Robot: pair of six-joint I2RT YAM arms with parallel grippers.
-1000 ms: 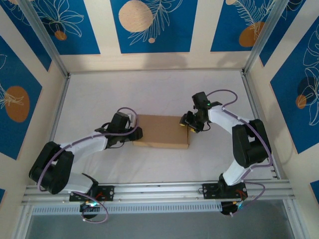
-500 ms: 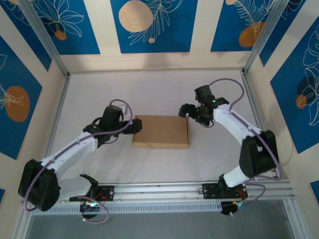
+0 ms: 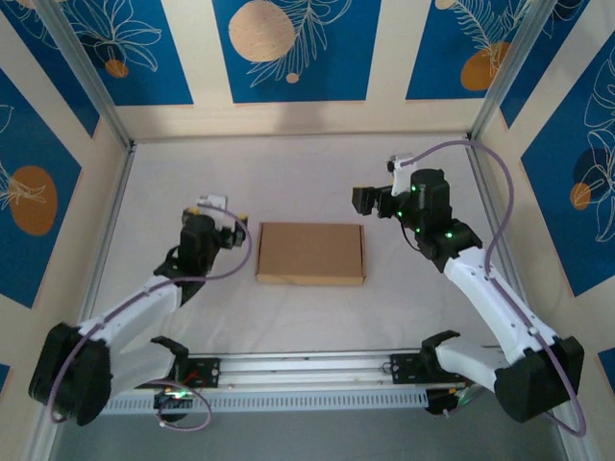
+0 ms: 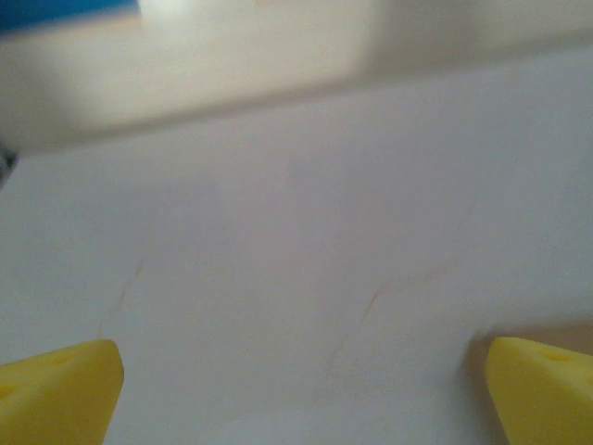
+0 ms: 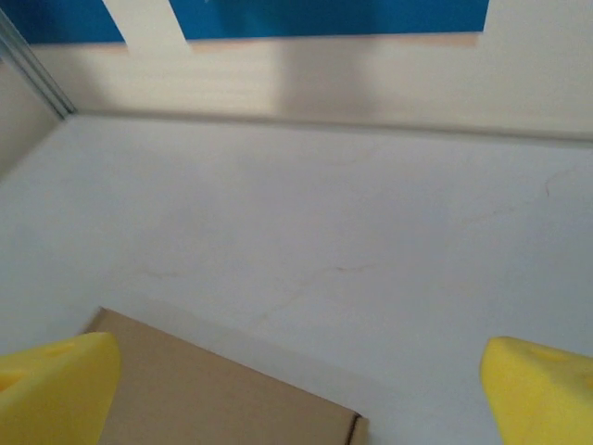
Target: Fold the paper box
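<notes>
The paper box (image 3: 309, 253) lies shut and flat on the white table (image 3: 288, 173), a plain brown rectangle in the middle. My left gripper (image 3: 223, 217) hovers just off the box's left end, apart from it, open. In the left wrist view its yellow fingertips (image 4: 56, 389) stand wide over bare table with nothing between them. My right gripper (image 3: 370, 199) is raised above and to the right of the box's far right corner, open. The right wrist view has the box's corner (image 5: 213, 394) below the spread yellow fingertips (image 5: 542, 389).
An aluminium rail (image 3: 307, 367) with both arm bases runs along the near edge. Cream walls with blue panels (image 3: 288, 48) and metal posts (image 3: 110, 115) enclose the table on three sides. Purple cables loop off both arms.
Both grippers have let go of the box ends and opened wide. The left arm drew back to the left; the right arm lifted up and away to the right. The box stayed put.
</notes>
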